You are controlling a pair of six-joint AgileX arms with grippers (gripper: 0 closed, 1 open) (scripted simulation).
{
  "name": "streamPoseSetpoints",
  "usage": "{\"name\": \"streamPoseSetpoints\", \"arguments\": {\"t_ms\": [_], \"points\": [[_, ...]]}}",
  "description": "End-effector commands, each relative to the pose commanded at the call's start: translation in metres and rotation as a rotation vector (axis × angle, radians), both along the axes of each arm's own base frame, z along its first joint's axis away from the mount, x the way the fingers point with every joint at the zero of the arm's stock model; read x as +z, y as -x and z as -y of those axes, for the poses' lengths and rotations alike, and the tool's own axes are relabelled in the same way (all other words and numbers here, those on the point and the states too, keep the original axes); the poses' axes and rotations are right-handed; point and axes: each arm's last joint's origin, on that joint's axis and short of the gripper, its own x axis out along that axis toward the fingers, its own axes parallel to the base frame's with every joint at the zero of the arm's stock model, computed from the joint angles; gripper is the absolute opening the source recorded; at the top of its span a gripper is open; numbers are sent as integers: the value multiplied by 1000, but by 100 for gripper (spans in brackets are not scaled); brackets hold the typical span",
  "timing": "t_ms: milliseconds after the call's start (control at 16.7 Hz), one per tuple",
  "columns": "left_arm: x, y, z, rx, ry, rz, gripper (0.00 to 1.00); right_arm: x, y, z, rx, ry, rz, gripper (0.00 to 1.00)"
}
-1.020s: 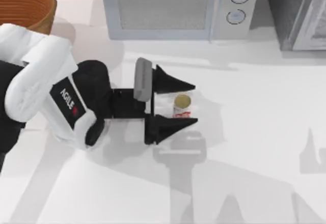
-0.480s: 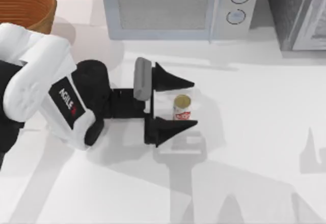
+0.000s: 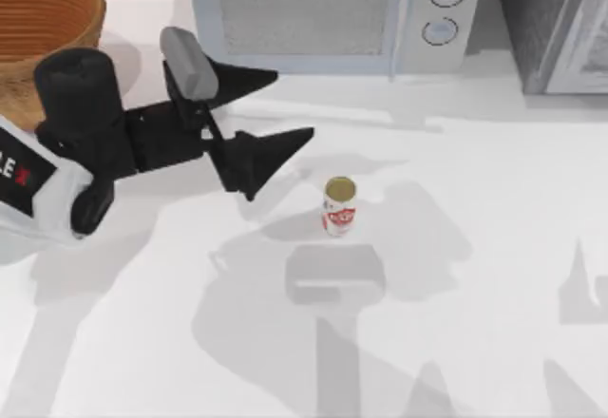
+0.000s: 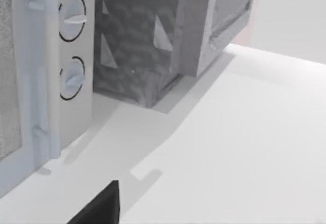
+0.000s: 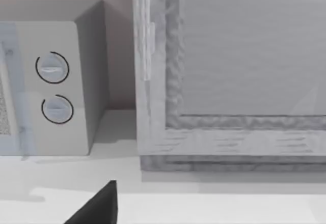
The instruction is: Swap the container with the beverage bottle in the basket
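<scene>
now the left gripper [image 3: 271,109] is hanging over the table's left half, in front of the microwave, with its two black fingers [image 3: 266,147] spread wide apart and nothing between them. one finger is pointing toward the microwave's lower left corner, the other is angling toward the middle of the table. behind the fingers the dark wrist and the white arm are running off to the left edge of the top view, passing just in front of the basket.

the beverage bottle [image 3: 339,205] is standing upright on the bare table [image 3: 475,275], near the lower finger's tip but clear of it, not touching the gripper. its dull-gold top is facing up and its red-and-white label is showing on the side. it is casting a shadow to the left, toward the gripper.

the basket [image 3: 43,19] is sitting at the far left corner of the table, well apart from the bottle, with its ribbed orange-brown wall and wide mouth partly cut by the top view's edge.

the microwave [image 3: 332,14] is standing along the back of the table, its two round dials [image 3: 445,9] at its right end. in the left wrist view the same dials [image 4: 71,46] are showing beside a grey patterned cabinet [image 4: 153,35], with a black finger [image 4: 102,206] at the edge. in the right wrist view the dials [image 5: 53,89] and a large grey panel [image 5: 244,56] are showing, plus a black fingertip [image 5: 99,206]; whether the right gripper is apart or together i cannot tell.
</scene>
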Motion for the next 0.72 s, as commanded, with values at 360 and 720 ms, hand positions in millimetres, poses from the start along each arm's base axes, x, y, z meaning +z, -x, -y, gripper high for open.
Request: {"name": "streamPoseSetpoints", "arguments": {"t_ms": [360, 720], "points": [[103, 83, -61, 423, -31, 51, 100, 0, 0, 0, 0, 0, 0, 100], [115, 194, -98, 816, -47, 121, 100, 0, 0, 0, 0, 0, 0, 100]]}}
